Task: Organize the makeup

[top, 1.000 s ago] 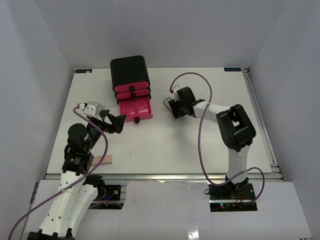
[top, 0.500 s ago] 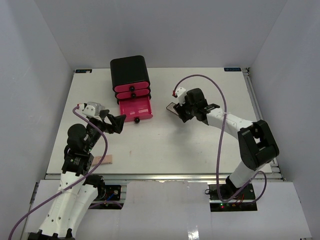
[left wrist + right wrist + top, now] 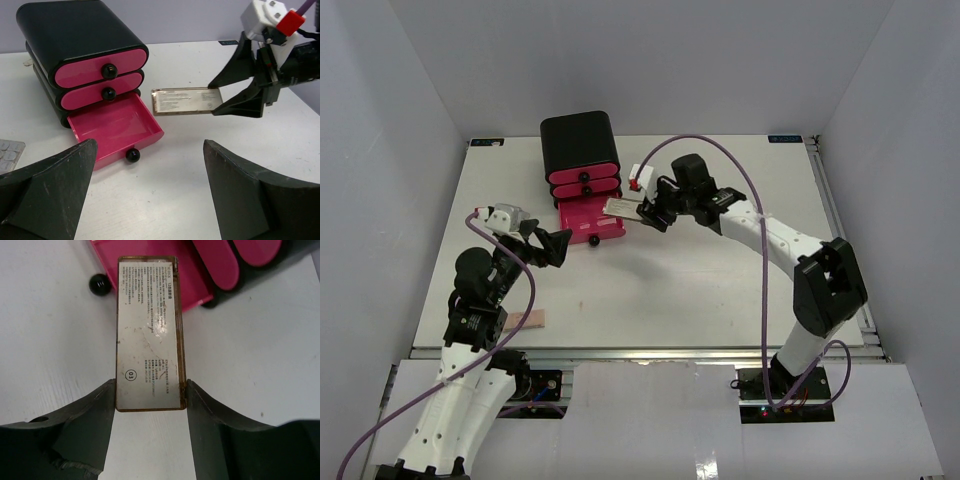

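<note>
Nearest me, the beige-pink pad (image 3: 532, 320) lies flat at the near left edge of the desk (image 3: 720, 290), partly hidden beside my left arm. A little farther in, my left tool (image 3: 556, 246) hangs over the desk with its fingers spread wide and nothing between them, facing the open drawer (image 3: 592, 218). Farther still and to the right, my right tool (image 3: 648, 212) is clamped on the flat compact (image 3: 625, 207), one finger on each long edge at its right end. The compact is held off the desk, roughly level, printed label face up. Its long axis runs left to right, straight out from the tool. The free end points left and reaches over the right front corner of the pink drawer, which is pulled out and bare inside. Behind the drawer, at the far side, stands the black box (image 3: 578, 140) with its two upper pink drawers closed.
</note>
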You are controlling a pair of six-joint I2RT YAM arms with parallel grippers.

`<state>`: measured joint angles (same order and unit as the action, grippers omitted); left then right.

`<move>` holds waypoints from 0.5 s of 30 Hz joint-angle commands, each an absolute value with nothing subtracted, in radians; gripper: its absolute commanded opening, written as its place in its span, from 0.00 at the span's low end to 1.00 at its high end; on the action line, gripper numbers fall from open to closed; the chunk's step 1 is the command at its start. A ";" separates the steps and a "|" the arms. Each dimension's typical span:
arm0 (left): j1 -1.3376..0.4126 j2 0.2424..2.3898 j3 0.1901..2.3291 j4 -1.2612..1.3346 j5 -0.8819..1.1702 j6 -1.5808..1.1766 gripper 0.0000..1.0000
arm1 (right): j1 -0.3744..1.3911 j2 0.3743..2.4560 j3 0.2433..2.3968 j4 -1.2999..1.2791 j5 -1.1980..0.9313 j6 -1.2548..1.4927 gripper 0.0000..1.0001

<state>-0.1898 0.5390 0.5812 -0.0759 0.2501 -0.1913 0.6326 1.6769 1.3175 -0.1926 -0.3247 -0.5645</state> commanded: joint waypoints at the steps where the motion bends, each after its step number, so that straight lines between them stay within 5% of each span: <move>1: -0.192 0.543 0.577 -0.075 0.244 -0.184 0.98 | 0.711 1.805 1.511 -0.242 -0.351 -0.661 0.10; 15: -0.192 0.548 0.578 -0.078 0.227 -0.181 0.98 | 0.749 2.183 1.879 -0.291 -0.293 -0.726 0.16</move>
